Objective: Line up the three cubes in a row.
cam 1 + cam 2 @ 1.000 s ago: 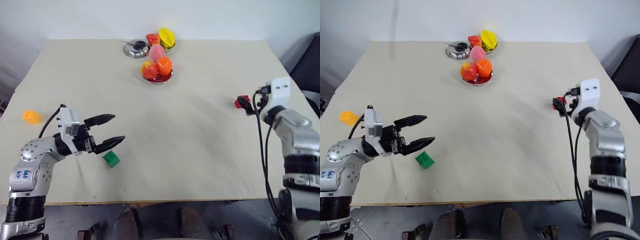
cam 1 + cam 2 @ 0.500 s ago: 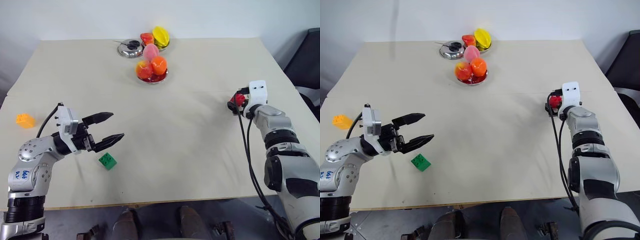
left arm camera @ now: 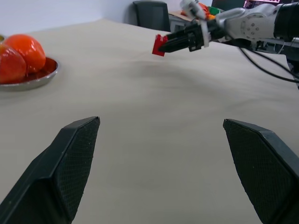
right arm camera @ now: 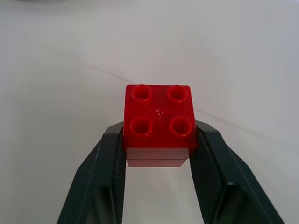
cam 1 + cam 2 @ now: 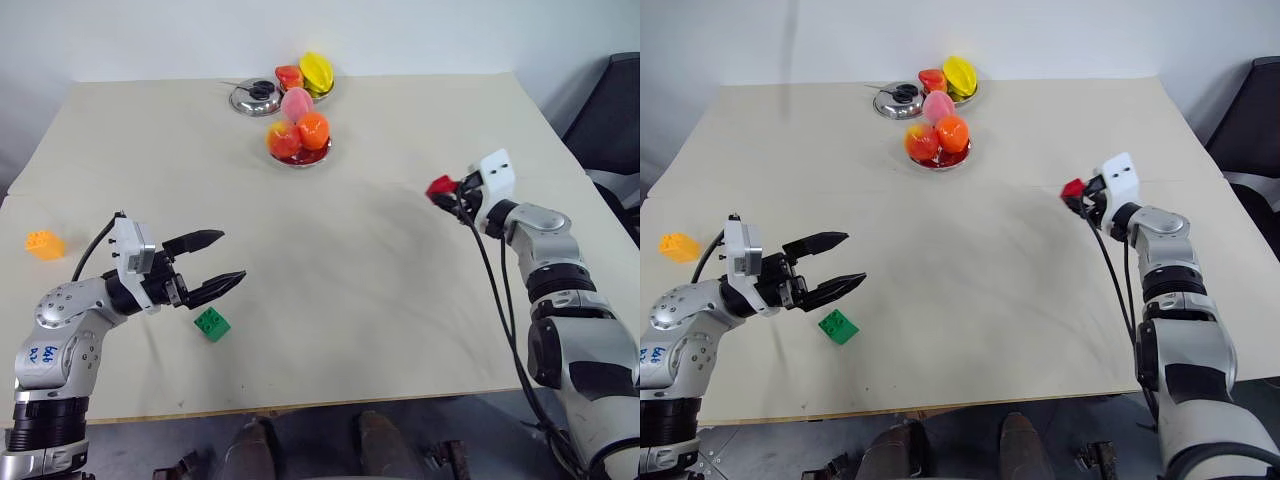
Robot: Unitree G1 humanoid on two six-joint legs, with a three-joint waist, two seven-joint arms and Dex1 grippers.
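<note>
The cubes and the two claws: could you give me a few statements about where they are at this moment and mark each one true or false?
1. The right claw is shut on the red cube. True.
2. The left claw is holding the green cube. False: it is open and holds nothing; the green cube lies on the table just beside its fingertips.
3. The orange-yellow cube sits near the table's left edge, apart from the other two. True.
4. The three cubes already stand in a row. False: they are scattered, one far left, one by the left claw, one in the right claw.
5. The red cube rests in the fruit dish. False: that dish holds only toy fruit.
</note>
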